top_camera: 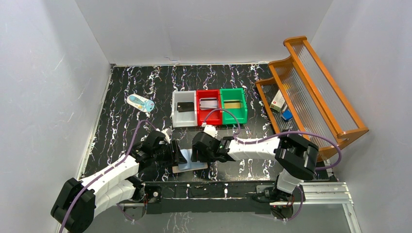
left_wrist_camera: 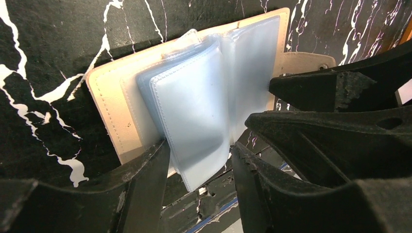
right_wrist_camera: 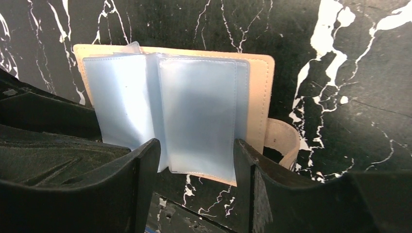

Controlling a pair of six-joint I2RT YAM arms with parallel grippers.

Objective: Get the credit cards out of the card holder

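The beige card holder (top_camera: 190, 166) lies open on the black marbled table near the front edge, between both grippers. Its pale blue sleeves (left_wrist_camera: 194, 111) fan up, and no card shows in them. My left gripper (top_camera: 180, 156) is open, its jaws standing either side of the lower sleeve edge (left_wrist_camera: 199, 150). My right gripper (top_camera: 193, 154) is open too, straddling a sleeve (right_wrist_camera: 197, 145) from the opposite side. The snap tab (right_wrist_camera: 282, 138) sticks out beside its right finger. A black card (top_camera: 184, 107), a silvery-grey card (top_camera: 209, 103) and a gold card (top_camera: 233, 104) lie in the bins.
A white bin (top_camera: 176, 116), a red bin (top_camera: 200, 116) and a green bin (top_camera: 243, 114) stand in a row behind the grippers. A wooden rack (top_camera: 316, 92) with small boxes stands at the right. A blue-and-white blister pack lies at the back left.
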